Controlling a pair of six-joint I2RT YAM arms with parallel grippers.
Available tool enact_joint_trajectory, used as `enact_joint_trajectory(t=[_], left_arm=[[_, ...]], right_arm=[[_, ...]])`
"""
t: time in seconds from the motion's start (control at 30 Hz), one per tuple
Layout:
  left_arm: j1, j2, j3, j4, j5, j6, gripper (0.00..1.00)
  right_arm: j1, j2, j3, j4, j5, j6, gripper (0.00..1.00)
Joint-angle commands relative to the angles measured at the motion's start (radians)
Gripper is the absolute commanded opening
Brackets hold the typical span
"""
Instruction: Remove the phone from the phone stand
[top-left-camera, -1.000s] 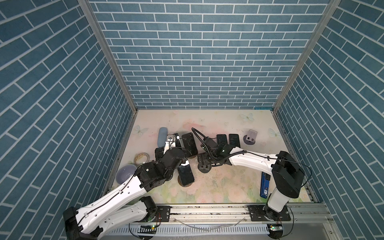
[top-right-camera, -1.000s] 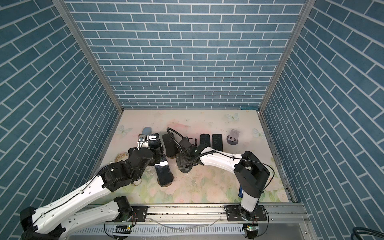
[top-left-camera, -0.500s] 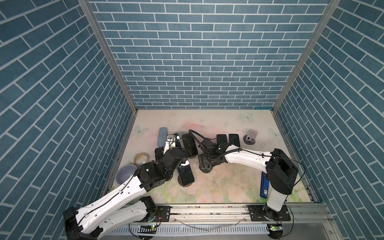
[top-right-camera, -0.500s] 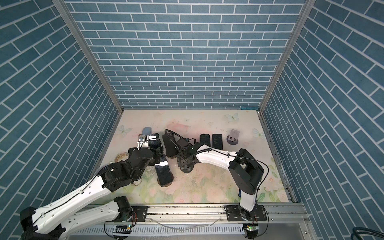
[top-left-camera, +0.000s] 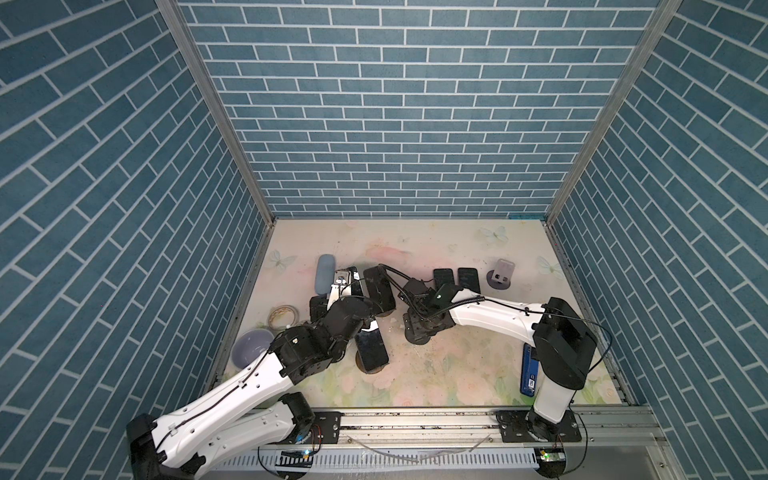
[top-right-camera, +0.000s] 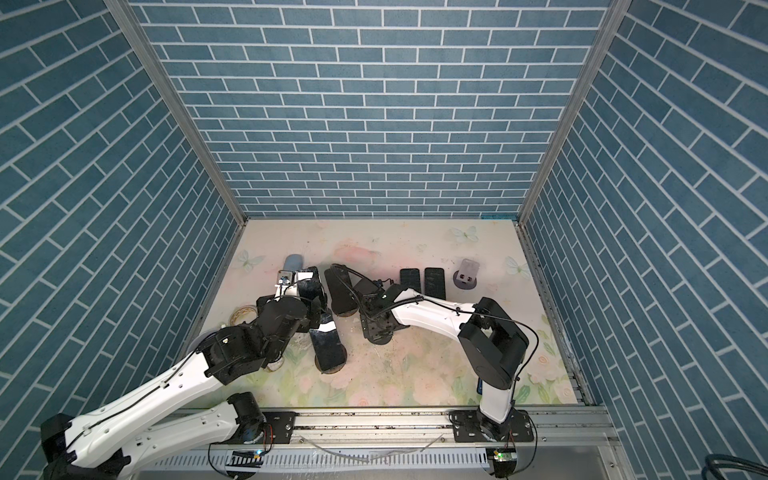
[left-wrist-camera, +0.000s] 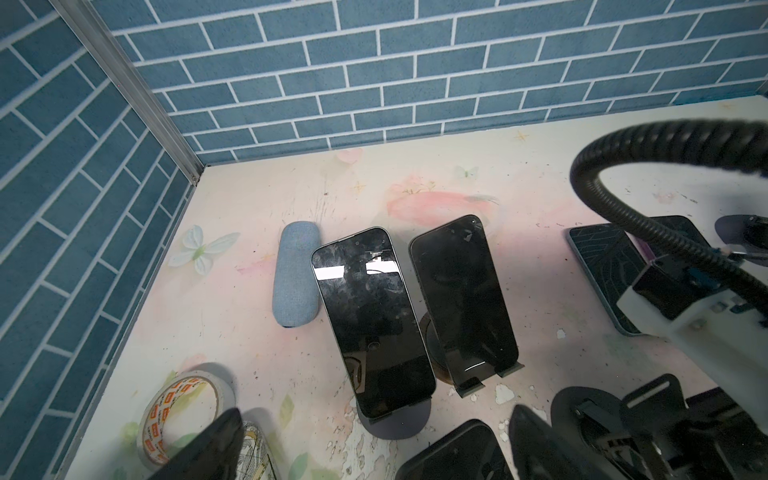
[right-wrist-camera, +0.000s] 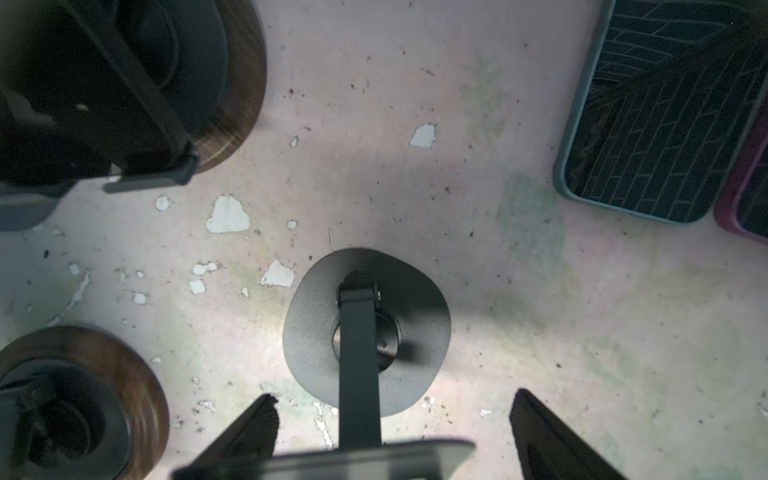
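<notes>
In the right wrist view the holder plate shows as a blurred edge on an empty black phone stand (right-wrist-camera: 419, 299) with a round base. My right gripper (right-wrist-camera: 392, 399) is open astride that plate. One finger (right-wrist-camera: 249, 428) is at the plate's corner and the other finger (right-wrist-camera: 540, 428) stands clear of it. In both top views the right gripper (top-left-camera: 417, 320) (top-right-camera: 376, 324) covers this stand. My left gripper (left-wrist-camera: 378, 440) (top-left-camera: 343, 316) is wide open and empty, high over a phone (left-wrist-camera: 457, 453) (top-left-camera: 372, 345).
Two more phones lean on stands (left-wrist-camera: 374, 324) (left-wrist-camera: 461, 299) beside a grey-blue case (left-wrist-camera: 295, 278). A tape roll (top-left-camera: 282, 313) and a bowl (top-left-camera: 249, 345) lie at the left. Two flat phones (top-left-camera: 444, 276) (top-left-camera: 468, 279), an empty grey stand (top-left-camera: 501, 274) and a blue tool (top-left-camera: 528, 374) lie at the right.
My right arm has shifted a little over the black stand and its jaws have drawn closer together. The left arm has not moved.
</notes>
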Motion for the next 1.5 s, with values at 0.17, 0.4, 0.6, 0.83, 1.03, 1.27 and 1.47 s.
enact_joint_trajectory(t=[0.17,0.4,0.6,0.83,1.03,1.27,1.47], left_arm=[[-0.005,-0.018,-0.020,0.002,-0.013,0.013,1.00],[-0.005,-0.044,-0.048,0.019,-0.018,0.014,1.00],[-0.005,-0.045,-0.054,0.025,-0.022,0.017,1.00],[-0.005,-0.040,-0.059,0.028,-0.022,0.020,1.00],[-0.004,-0.035,-0.059,0.032,-0.015,0.031,1.00],[-0.004,-0.027,-0.056,0.015,-0.047,0.007,1.00],[-0.005,-0.019,-0.053,0.040,-0.024,0.039,1.00]], right_arm=[[0.008,-0.025,-0.010,0.073,-0.037,-0.027,0.81],[0.010,-0.009,0.003,0.026,0.043,-0.003,0.71],[0.009,-0.001,0.005,0.024,0.048,-0.003,0.57],[0.009,-0.025,0.011,0.037,0.058,-0.003,0.51],[-0.017,-0.075,0.016,0.042,0.068,-0.028,0.48],[-0.110,-0.192,-0.046,0.065,0.061,-0.033,0.48],[-0.224,-0.307,-0.132,0.051,0.091,-0.047,0.47]])
